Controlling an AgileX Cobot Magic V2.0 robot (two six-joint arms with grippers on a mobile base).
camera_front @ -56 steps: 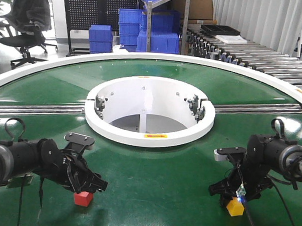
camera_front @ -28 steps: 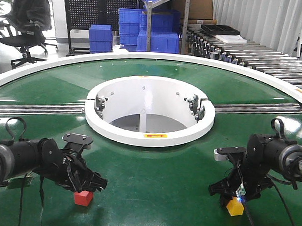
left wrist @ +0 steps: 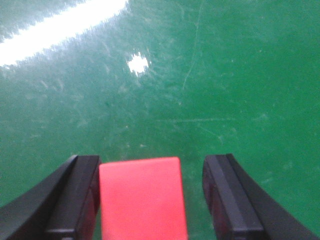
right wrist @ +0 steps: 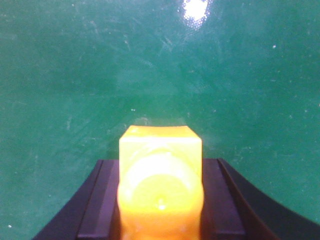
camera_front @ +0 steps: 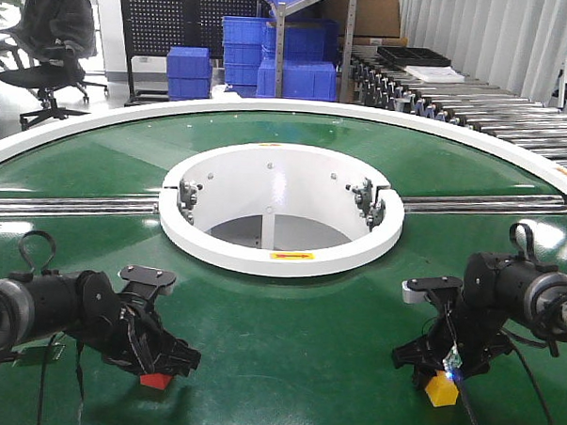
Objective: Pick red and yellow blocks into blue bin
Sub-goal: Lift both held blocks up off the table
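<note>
The red cube (camera_front: 154, 380) sits on the green belt at the front left, mostly covered by my left gripper (camera_front: 160, 365). In the left wrist view the cube (left wrist: 142, 200) lies between the open fingers of that gripper (left wrist: 153, 194). The left finger (left wrist: 82, 197) is against the cube and the right finger (left wrist: 225, 197) stands off by a gap. At the front right, my right gripper (camera_front: 441, 375) is shut on the yellow brick (camera_front: 441, 391). The right wrist view shows the brick (right wrist: 161, 180), stud facing the camera, pinched in the gripper (right wrist: 161, 200). The blue bin is out of view.
A white ring (camera_front: 277, 259) surrounds a round opening in the middle of the green belt. Metal rails (camera_front: 67, 206) run out from it to both sides. A roller conveyor (camera_front: 495, 104) stands at the back right, with stacked blue crates (camera_front: 243, 51) and an office chair (camera_front: 51, 33) beyond the belt.
My left gripper has come down and forward over the red cube, which now sits between its fingers. The right gripper and yellow brick have not moved.
</note>
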